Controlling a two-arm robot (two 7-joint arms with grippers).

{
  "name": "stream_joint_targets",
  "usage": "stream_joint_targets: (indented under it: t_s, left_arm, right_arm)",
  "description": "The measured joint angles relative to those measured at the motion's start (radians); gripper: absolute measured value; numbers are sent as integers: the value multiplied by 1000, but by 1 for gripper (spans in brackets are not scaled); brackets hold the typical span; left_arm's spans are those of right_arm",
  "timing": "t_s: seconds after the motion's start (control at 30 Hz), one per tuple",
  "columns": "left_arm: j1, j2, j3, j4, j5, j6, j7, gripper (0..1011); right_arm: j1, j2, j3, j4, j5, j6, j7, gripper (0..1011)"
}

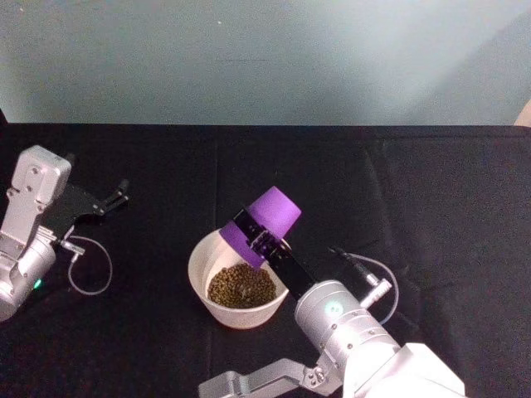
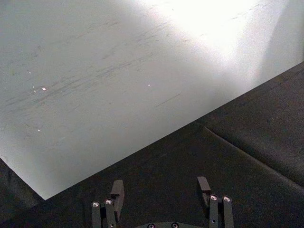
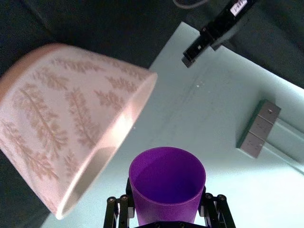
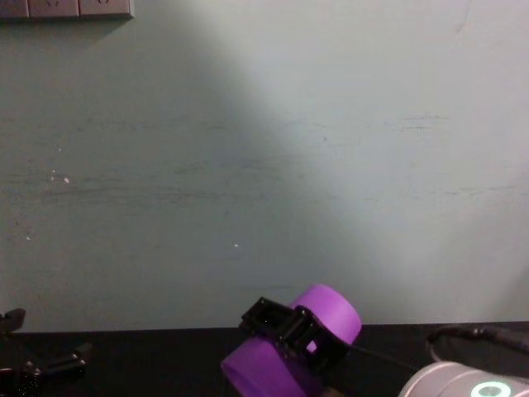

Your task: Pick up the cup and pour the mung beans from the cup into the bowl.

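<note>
The purple cup (image 1: 278,211) is tipped over with its rim low above the white bowl (image 1: 195,269) and its base raised toward the back right. My right gripper (image 1: 259,236) is shut on the cup around its middle. The mung beans (image 1: 241,286) lie in a heap inside the bowl. In the right wrist view the cup (image 3: 167,187) looks empty inside, beside the patterned bowl (image 3: 71,123). From the chest view the cup (image 4: 326,314) lies tilted in the gripper (image 4: 285,327). My left gripper (image 1: 108,201) is parked open at the table's left, nothing between its fingers (image 2: 117,192).
A black cloth (image 1: 431,207) covers the table up to the pale wall (image 1: 265,58) behind. Loose cables (image 1: 87,265) lie near the left arm and right arm (image 1: 369,278). A wall socket (image 3: 259,128) shows on the wall.
</note>
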Motion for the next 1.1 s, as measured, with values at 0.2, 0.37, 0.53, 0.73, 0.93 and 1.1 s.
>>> stream_joint_targets:
  t_s: [0.2,0.37,0.53,0.73,0.93,1.1]
  left_arm:
    - [0,0,0,0,0,0,0,1000]
    - [0,0,0,0,0,0,0,1000]
    - [0,0,0,0,0,0,0,1000]
    - [0,0,0,0,0,0,0,1000]
    - [0,0,0,0,0,0,0,1000]
    - [0,0,0,0,0,0,0,1000]
  right_arm:
    - [16,11,-19,-4,-28,-20,14,724]
    - [28,13,-34,-5,-49,-29,25,724]
    - [38,14,-49,-5,-77,-33,39,724]
    - [34,23,-39,-20,-57,-30,34,724]
    - [-13,32,40,-50,124,-33,-43,724]
    - [-61,34,109,-66,262,-33,-115,724]
